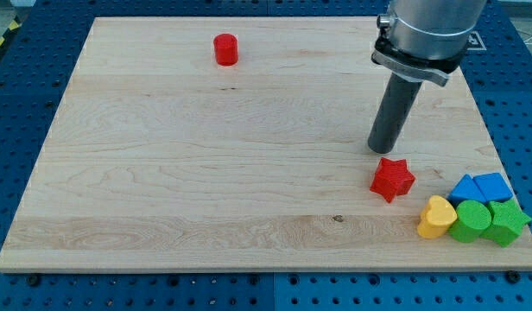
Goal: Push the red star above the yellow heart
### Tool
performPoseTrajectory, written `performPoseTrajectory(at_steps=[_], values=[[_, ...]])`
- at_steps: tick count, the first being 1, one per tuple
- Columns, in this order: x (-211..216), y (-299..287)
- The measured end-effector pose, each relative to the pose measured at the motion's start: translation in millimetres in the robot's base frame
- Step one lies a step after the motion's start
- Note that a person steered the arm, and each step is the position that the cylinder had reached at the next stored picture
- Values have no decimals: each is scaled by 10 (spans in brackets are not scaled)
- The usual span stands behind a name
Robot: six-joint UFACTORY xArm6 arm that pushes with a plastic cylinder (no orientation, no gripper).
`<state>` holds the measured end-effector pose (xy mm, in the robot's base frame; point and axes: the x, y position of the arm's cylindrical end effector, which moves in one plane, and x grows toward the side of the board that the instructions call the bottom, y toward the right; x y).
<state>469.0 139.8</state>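
The red star point(392, 179) lies on the wooden board point(205, 173) at the view's lower right. The yellow heart point(436, 217) lies just below and to the right of it, a small gap between them. My tip point(381, 149) rests on the board just above the red star, slightly to its left, very close to its upper edge. The dark rod rises from there to the grey arm body at the view's top right.
A red cylinder point(225, 49) stands near the top of the board, left of centre. A green cylinder point(470, 221), a green star point(507, 221) and two blue blocks point(480, 187) cluster right of the yellow heart by the board's right edge.
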Motion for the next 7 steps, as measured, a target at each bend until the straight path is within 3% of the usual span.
performPoseTrajectory(at_steps=[3, 7], values=[[301, -525], [482, -168]])
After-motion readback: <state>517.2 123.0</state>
